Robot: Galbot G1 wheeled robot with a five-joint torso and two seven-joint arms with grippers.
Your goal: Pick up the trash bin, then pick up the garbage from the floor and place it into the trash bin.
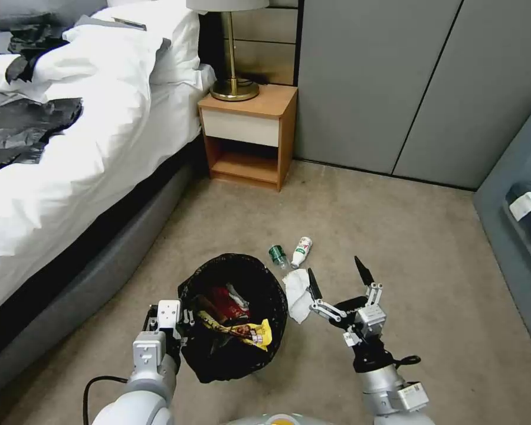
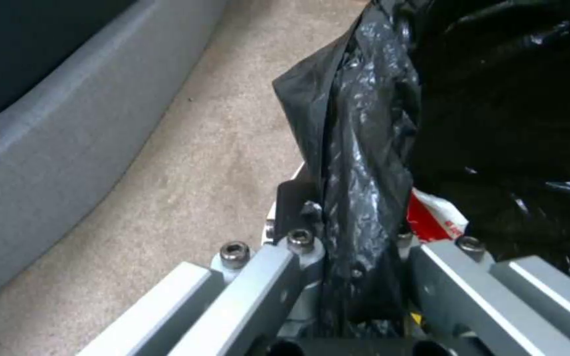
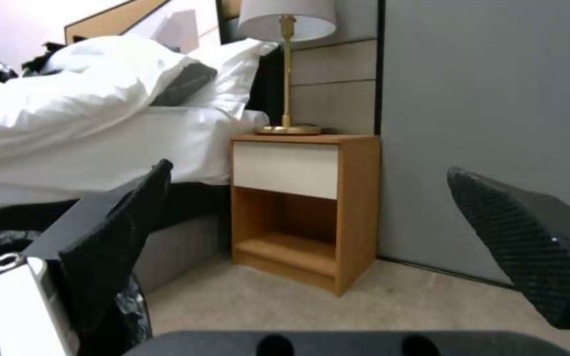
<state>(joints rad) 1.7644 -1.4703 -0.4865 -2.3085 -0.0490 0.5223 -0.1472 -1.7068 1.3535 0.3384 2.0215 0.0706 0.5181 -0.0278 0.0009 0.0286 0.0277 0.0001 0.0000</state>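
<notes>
The bin hangs off the carpet, low in front of the robot, well short of the nightstand. The left gripper holds it, pinched tight on the rim with the black bag trapped between its fingers. That edge grip probably serves to keep the mouth open and facing up beside the litter. Inside the bin lie a red packet and a yellow wrapper.

Just beside the bin, on the side away from the bed, a white tissue lies on the carpet. Beyond it, toward the nightstand, are a green bottle and a white bottle, close together.

The right gripper hovers by the tissue with its fingers spread wide and nothing between them, its left finger high above the floor. Judging by this, the tissue is the piece in hand.

Nothing blocks the way from the tissue to the bin. A lamp stands on the nightstand, and grey wall panels close the room beyond.
</notes>
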